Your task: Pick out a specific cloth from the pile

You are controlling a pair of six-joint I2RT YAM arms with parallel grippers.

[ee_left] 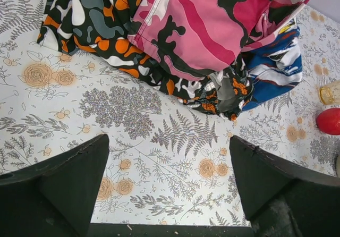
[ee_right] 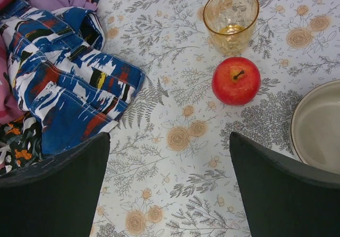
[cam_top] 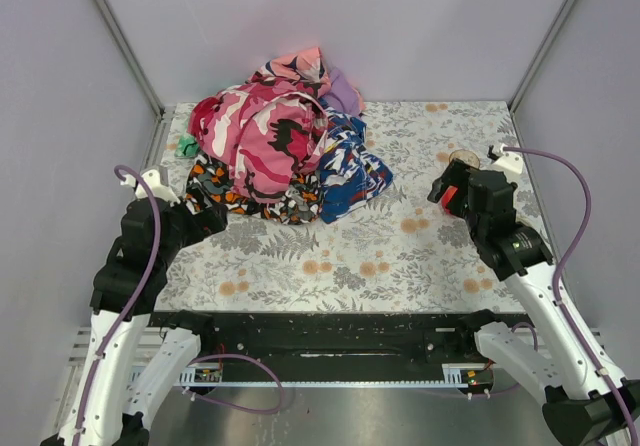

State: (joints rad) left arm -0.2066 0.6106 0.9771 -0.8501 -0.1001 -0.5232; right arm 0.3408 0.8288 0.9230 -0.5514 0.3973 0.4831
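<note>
Left tool [ee_left: 169, 140]: your dark, wedge-shaped fingers stand apart with nothing between them. Bare desk lies under the gap, and the pile's near hem is just beyond.
Right tool [ee_right: 169, 138]: blunt dark fingers spread wide, holding nothing, over open desk to the right of the pile.
Desk [cam_top: 400, 256]: flat and matte, with a pale covering printed in grey ferns and orange roses.
Apple [ee_right: 236, 81]: round, glossy red, stem up, a little ahead of your right tool.
Glass [ee_right: 231, 19]: clear amber tumbler, upright, just behind the apple.
Bowl [ee_right: 319, 125]: smooth cream curve with a thin rim, cut off by the edge of the right wrist view.
Pile [cam_top: 275, 146]: soft, rumpled mound at the far middle-left of the desk.
Orange-black piece [ee_left: 101, 19]: blotchy camouflage print, along the mound's near base.
Pink camouflage piece [ee_left: 212, 19]: draped over the top in loose folds.
Blue-white-red piece [ee_right: 64, 88]: heavier weave with stitched seams, spilling onto the desk on the right flank.
Green scrap [cam_top: 187, 147]: small, at the mound's left edge; texture cannot be told.
Cloth [cam_top: 345, 94]: plain lilac with soft creases and no print. It sits at the mound's far right corner, behind the blue-white-red piece and well apart from both tools.
</note>
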